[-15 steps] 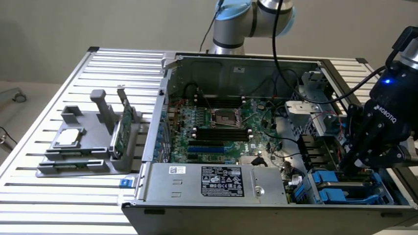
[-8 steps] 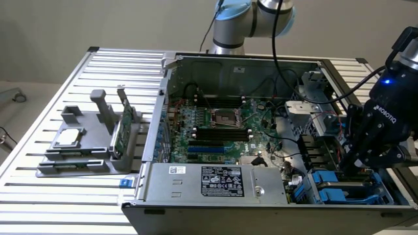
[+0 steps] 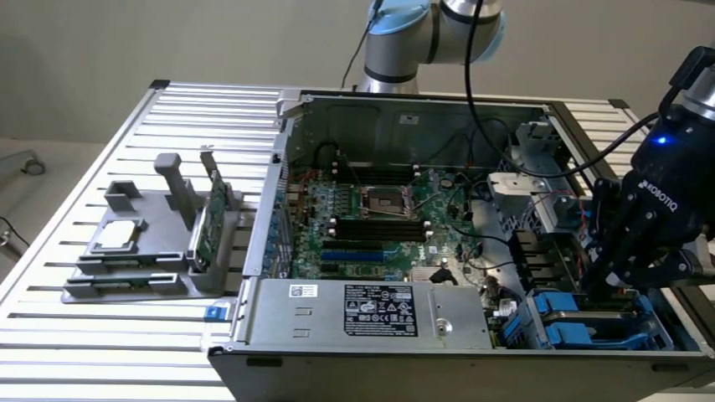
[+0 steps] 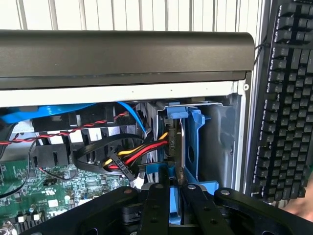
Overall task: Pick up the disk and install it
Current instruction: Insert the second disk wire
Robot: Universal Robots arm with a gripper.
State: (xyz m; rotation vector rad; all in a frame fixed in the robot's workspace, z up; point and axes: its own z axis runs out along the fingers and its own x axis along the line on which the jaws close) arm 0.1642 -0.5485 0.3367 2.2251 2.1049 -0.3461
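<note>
Sitting edge-up in the drive bay at the front corner of the open computer case, the disk (image 4: 182, 147), a flat grey metal hard drive framed by a bright blue plastic carrier, is standing between the bay's grey sheet-metal walls. In the exterior view it is appearing as blue carrier parts (image 3: 570, 322) low on that view's right, under the black robot gripper (image 3: 625, 280).

The gripper (image 4: 170, 200) is reaching down onto the carrier's near edge; its two black fingers (image 4: 155, 208) are drawn close together on either side of a blue tab, so it is apparently clamping the disk, though the contact itself is partly hidden.

Handling judgement: the drive is likely rigid and fairly heavy for its size, and sensitive to knocks. The plastic carrier is probably flexing slightly under load. The carrier's edge tabs are offering the best hold, since the bare metal faces are smooth.

The open grey metal computer case (image 3: 280, 159) is containing a green motherboard (image 3: 369, 226), a silver power supply box with a white label (image 3: 363, 314) and a bundle of red, yellow and black power cables (image 4: 139, 154) running right beside the disk. A blue flat data cable (image 4: 44, 115) is lying further along.

Outside the case, a grey plastic fixture (image 3: 146, 268) on the slatted aluminium table (image 3: 100, 343) is holding a small square silver chip (image 3: 120, 234) and an upright thin green circuit card (image 3: 213, 222). A black keyboard (image 4: 286, 98) is standing beyond the case wall.
</note>
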